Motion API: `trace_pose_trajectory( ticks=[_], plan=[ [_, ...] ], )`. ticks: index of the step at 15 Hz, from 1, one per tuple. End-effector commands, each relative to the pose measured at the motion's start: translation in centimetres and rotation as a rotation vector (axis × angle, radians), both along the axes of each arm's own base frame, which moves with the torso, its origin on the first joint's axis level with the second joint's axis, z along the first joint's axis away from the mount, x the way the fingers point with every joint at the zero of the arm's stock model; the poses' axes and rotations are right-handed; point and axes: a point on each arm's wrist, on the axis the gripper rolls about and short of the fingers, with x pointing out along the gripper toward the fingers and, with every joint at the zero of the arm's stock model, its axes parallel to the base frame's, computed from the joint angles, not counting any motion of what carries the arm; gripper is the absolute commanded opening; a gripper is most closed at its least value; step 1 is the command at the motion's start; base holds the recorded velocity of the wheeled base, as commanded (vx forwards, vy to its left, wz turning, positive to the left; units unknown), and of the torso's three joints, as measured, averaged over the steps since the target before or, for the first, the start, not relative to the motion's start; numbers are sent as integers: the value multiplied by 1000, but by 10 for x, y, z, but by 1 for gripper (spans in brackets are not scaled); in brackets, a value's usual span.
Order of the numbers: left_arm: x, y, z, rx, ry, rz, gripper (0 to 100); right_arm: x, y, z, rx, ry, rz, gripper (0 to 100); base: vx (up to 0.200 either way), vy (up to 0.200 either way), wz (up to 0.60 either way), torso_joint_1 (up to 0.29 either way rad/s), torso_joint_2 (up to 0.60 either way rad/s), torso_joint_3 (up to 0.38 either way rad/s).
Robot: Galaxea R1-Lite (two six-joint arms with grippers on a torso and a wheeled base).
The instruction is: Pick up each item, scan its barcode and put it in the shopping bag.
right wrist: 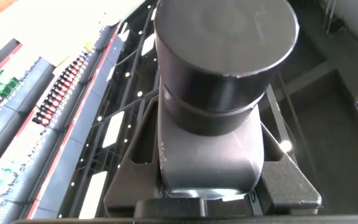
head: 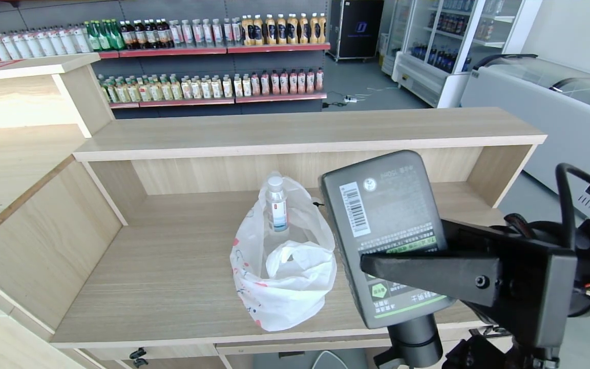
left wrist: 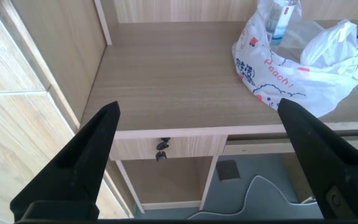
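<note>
In the right end effector (head: 402, 271): flat, matte-grey bottle (head: 384, 215).

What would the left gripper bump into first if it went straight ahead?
The left gripper would probably meet the counter top first, beside the shopping bag; depth is unclear.

The head view looks forward and down from above the bench (head: 172, 266), taking in its top and the store shelves (head: 213, 51) beyond. The left wrist view sits outside the bench's front edge, facing down across the top past the left gripper (left wrist: 197, 107). Both views share the shopping bag (head: 285, 277). The right wrist view looks upward, very near the dark bottle (right wrist: 222, 56), which also looms close in the head view.
</note>
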Motion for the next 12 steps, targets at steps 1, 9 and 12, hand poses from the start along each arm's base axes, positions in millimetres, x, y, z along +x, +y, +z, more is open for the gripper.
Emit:
trace_pose_trajectory(
  ticks=[1,9,12],
  plan=[
    [0,0,0,0,1,0,100,0,5,-2,-5,7,15,0,0,0,0,0,0,0],
    [0,0,0,0,1,0,100,0,4,-4,-2,31,-24,0,0,0,0,0,0,0],
    [0,0,0,0,1,0,100,0,4,-4,-1,29,-24,0,0,0,0,0,0,0]
  ],
)
